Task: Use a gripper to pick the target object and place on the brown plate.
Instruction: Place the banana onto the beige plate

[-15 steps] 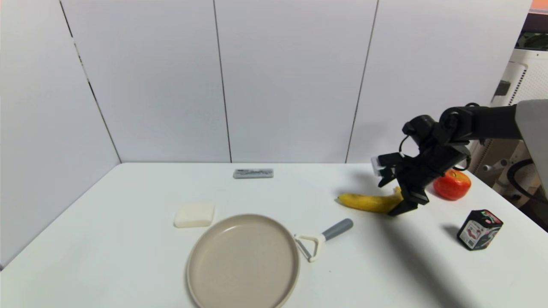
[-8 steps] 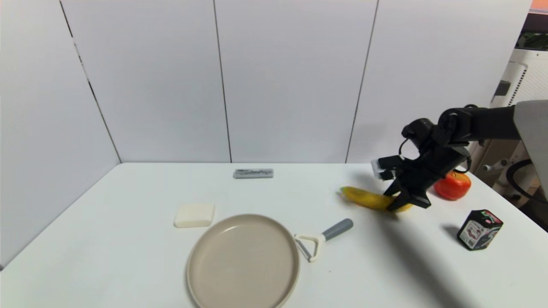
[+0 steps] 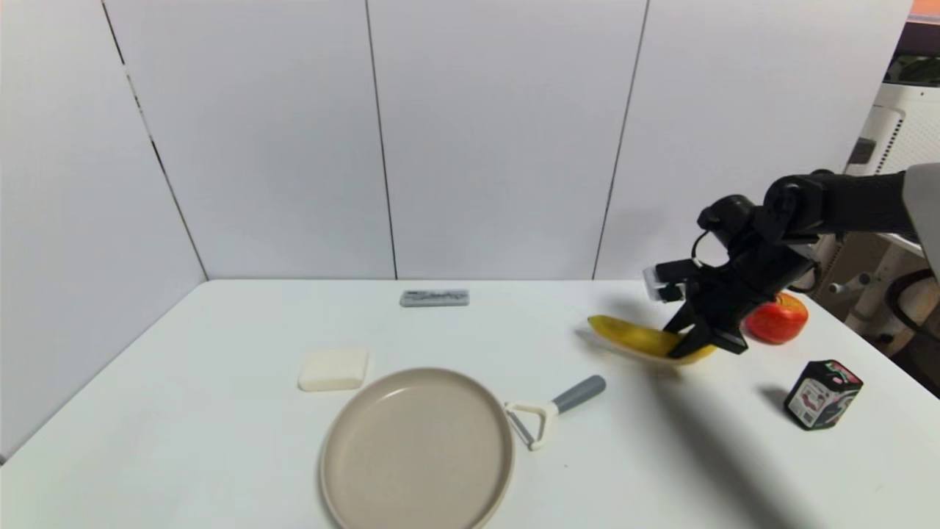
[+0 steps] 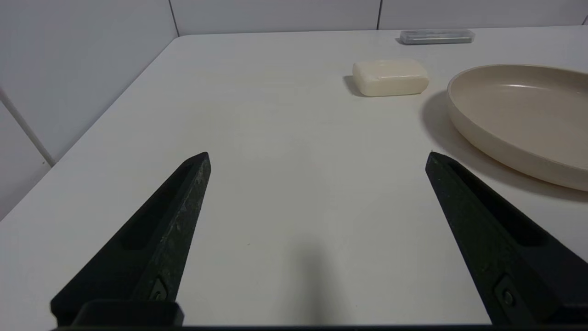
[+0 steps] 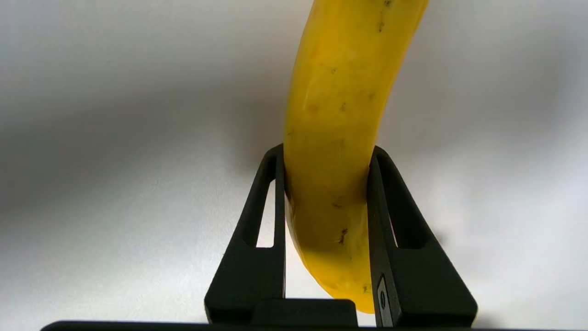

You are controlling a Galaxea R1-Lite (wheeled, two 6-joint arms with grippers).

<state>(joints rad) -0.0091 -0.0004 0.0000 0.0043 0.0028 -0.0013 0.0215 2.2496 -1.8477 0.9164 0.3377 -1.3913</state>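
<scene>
My right gripper [image 3: 698,342] is shut on the yellow banana [image 3: 635,339] near its right end and holds it just above the table at the right. In the right wrist view the banana [image 5: 340,115] is clamped between both black fingers, the gripper [image 5: 325,154] closed around it. The brown plate [image 3: 417,450] lies at the table's front middle, well left of the banana. It also shows in the left wrist view [image 4: 523,115]. My left gripper [image 4: 317,158] is open and empty over bare table near the plate's left side; it is out of the head view.
A red-orange apple [image 3: 775,317] sits right behind the right gripper. A small dark box [image 3: 821,394] stands at the front right. A peeler [image 3: 554,411] lies between plate and banana. A cream block [image 3: 333,369] and a grey case [image 3: 434,297] lie further left.
My right gripper closed on the banana and has lifted it slightly up and to the right, off the table. Nothing else has moved.
</scene>
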